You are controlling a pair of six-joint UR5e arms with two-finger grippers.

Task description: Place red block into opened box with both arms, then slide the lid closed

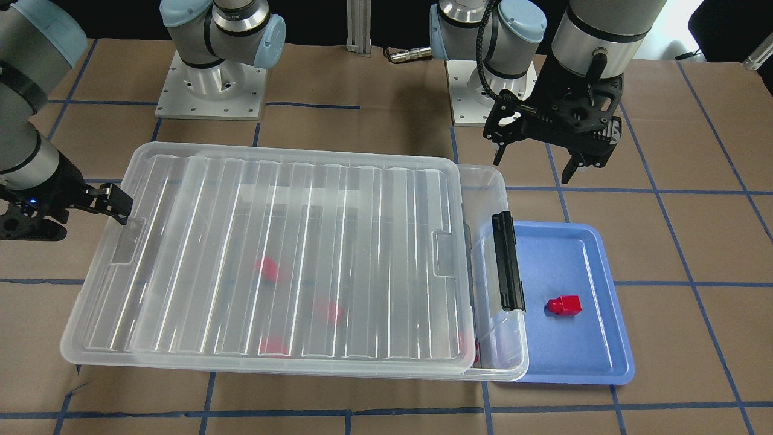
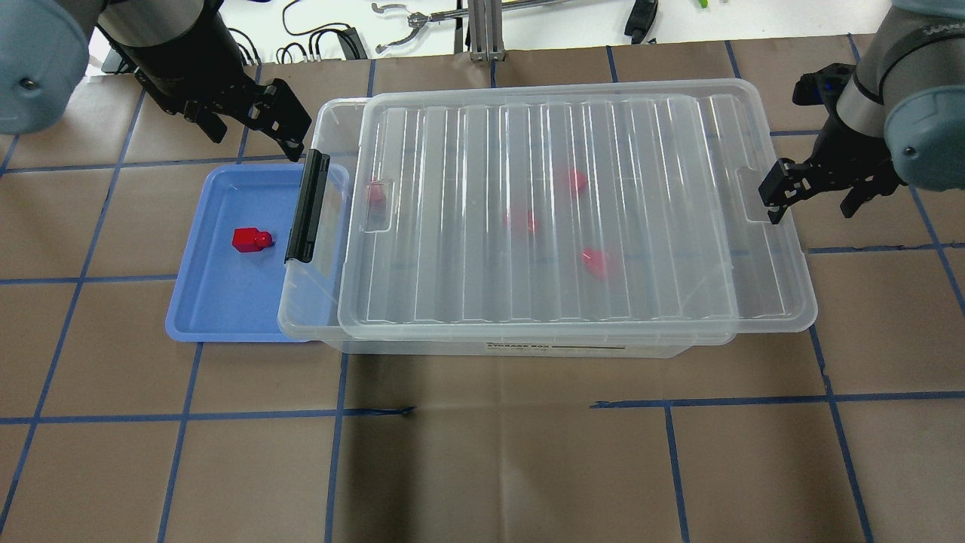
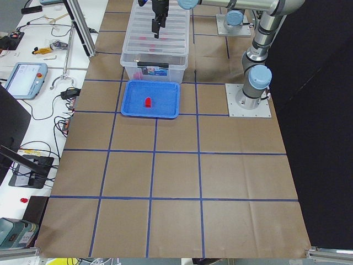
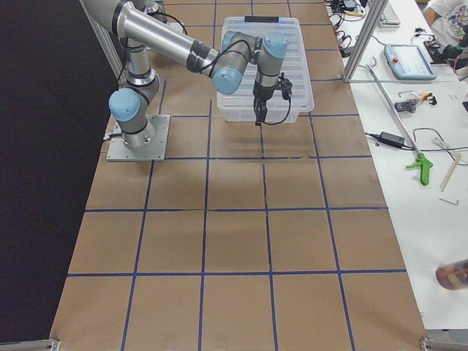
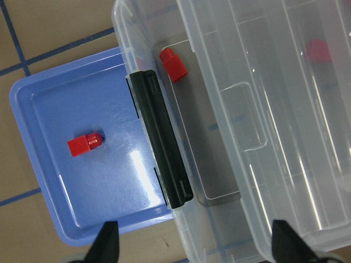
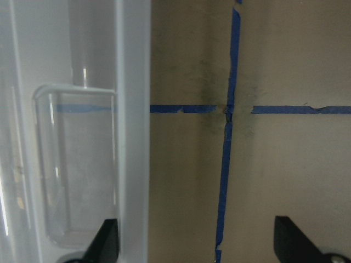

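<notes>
The box [image 2: 313, 302] is showing clear, a black latch bar [image 2: 305, 205] crossing its short side. On the box, the lid [image 2: 543, 151] is gleaming clear with parallel ribs, more blocks [image 2: 599, 262] blurring pinkish red beneath. Beside the box, a blue tray [image 2: 219, 302] is carrying the glossy red block [image 2: 251, 240]. Under the box, brown paper [image 2: 482, 467] is running with a blue tape grid [image 2: 754, 400].

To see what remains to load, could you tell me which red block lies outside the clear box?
The red block alone on the blue tray, beside the black latch bar; the other red blocks sit inside the box.
</notes>
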